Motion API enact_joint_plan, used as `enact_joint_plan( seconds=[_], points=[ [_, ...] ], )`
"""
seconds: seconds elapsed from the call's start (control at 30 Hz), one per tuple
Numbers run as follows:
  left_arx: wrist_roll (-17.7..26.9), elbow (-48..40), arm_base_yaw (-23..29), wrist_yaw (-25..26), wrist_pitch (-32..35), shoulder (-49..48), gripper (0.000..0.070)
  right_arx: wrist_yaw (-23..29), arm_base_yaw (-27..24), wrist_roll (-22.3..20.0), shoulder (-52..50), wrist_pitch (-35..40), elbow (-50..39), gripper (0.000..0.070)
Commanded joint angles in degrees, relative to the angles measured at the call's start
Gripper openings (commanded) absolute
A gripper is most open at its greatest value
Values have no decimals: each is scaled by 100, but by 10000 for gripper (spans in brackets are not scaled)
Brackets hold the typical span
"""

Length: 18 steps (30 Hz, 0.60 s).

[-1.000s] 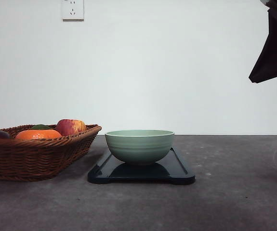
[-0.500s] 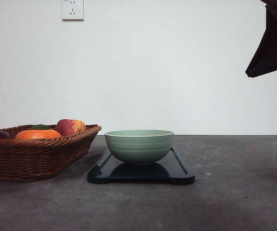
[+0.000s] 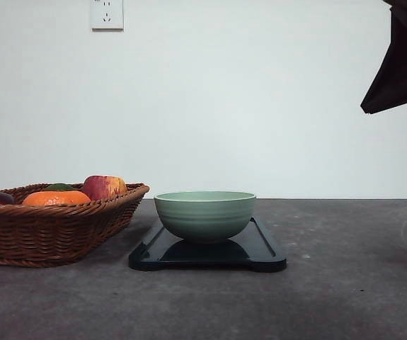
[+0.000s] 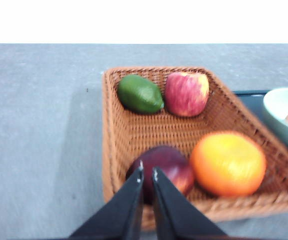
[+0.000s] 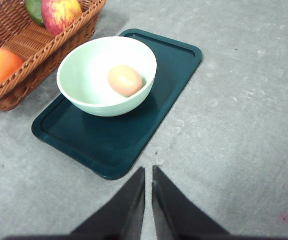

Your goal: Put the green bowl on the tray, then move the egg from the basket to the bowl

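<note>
The green bowl (image 3: 204,213) stands on the dark tray (image 3: 263,249) at the table's middle. Seen from the right wrist view, the egg (image 5: 125,80) lies inside the bowl (image 5: 91,75), which sits on the tray (image 5: 174,65). My right gripper (image 5: 149,171) hangs shut above the bare table beside the tray, holding nothing. A dark part of the right arm (image 3: 401,64) shows high at the right. The wicker basket (image 3: 47,227) sits to the left of the tray. My left gripper (image 4: 147,172) is shut and empty, above the basket (image 4: 133,135), over a dark purple fruit (image 4: 166,165).
The basket holds a red-yellow apple (image 4: 186,93), a green fruit (image 4: 139,94), an orange (image 4: 228,163) and the purple fruit. A wall socket (image 3: 107,14) is on the white wall behind. Bare grey table stretches to the right of the tray.
The right arm has risen slightly at the upper right edge of the front view. The bowl, tray and basket have stayed put.
</note>
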Motion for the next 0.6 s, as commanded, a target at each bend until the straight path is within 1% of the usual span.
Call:
enact_joint_plan(
  seconds=[0.0, 0.07, 0.13, 0.23, 0.57],
  points=[
    [-4, -201, 32, 2, 89, -200, 19, 4, 31, 11, 22, 52, 22, 17],
    [-2, -438, 75, 2, 94, -445, 19, 4, 31, 11, 22, 52, 22, 17],
    [53, -466, 103, -27, 223, -526, 19, 6, 31, 11, 22, 59, 22, 17],
    [162, -466, 108, -41, 349, -524, 19, 4, 31, 11, 12, 83, 24, 17],
    [155, -464, 108, -39, 356, -524, 19, 4, 31, 11, 7, 118, 24, 17]
  ],
)
